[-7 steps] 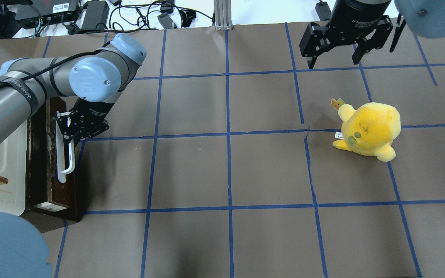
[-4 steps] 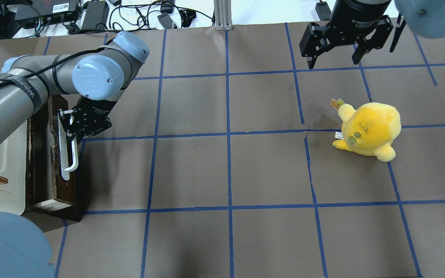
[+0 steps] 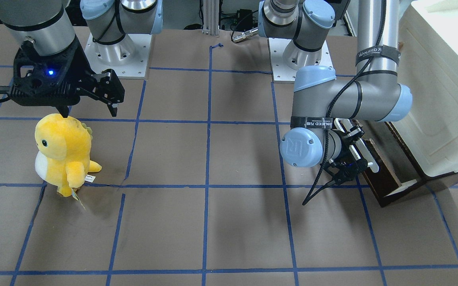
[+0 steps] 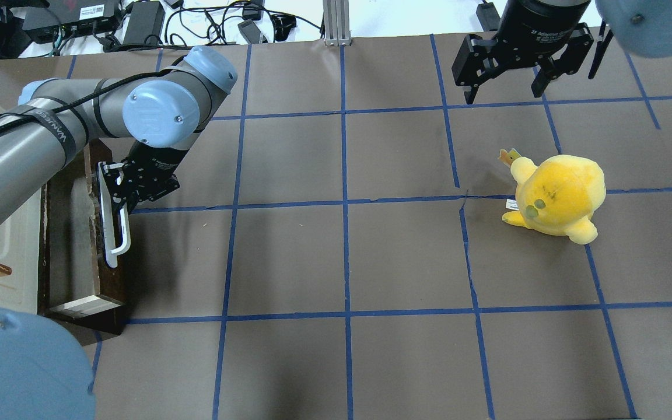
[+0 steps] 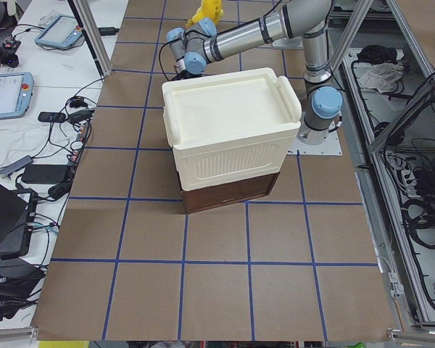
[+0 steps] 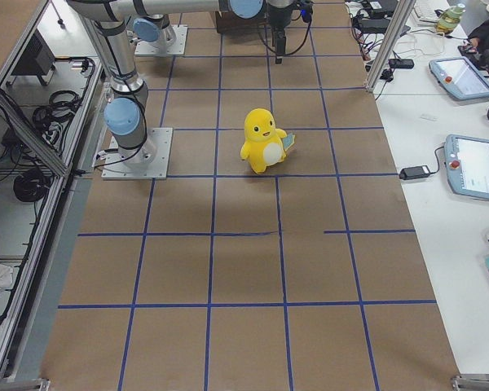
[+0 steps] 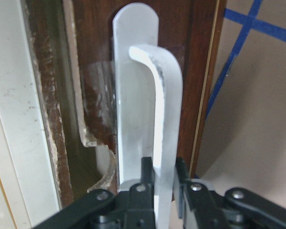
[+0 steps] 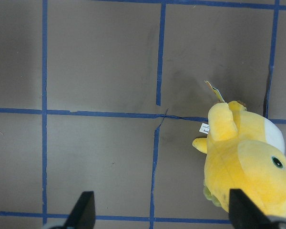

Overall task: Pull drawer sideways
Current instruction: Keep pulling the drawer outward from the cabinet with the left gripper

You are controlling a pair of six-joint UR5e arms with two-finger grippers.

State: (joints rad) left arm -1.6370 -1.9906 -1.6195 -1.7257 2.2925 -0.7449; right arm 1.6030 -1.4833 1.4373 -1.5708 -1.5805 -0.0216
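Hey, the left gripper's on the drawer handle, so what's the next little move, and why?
Probably pull straight away from the cabinet. The left gripper is shut on the white handle, and the drawer is only partly out, showing a strip of its inside.

Silver-grey tubes on left arm [image 4: 3,169], pale blue joint caps [image 4: 155,114], black cable [image 3: 312,188] strapped alongside, black right gripper [image 3: 90,114] glowing blue.

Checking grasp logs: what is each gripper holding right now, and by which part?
The left gripper is shut on the drawer by its white bar handle. The right gripper is open, holding nothing.
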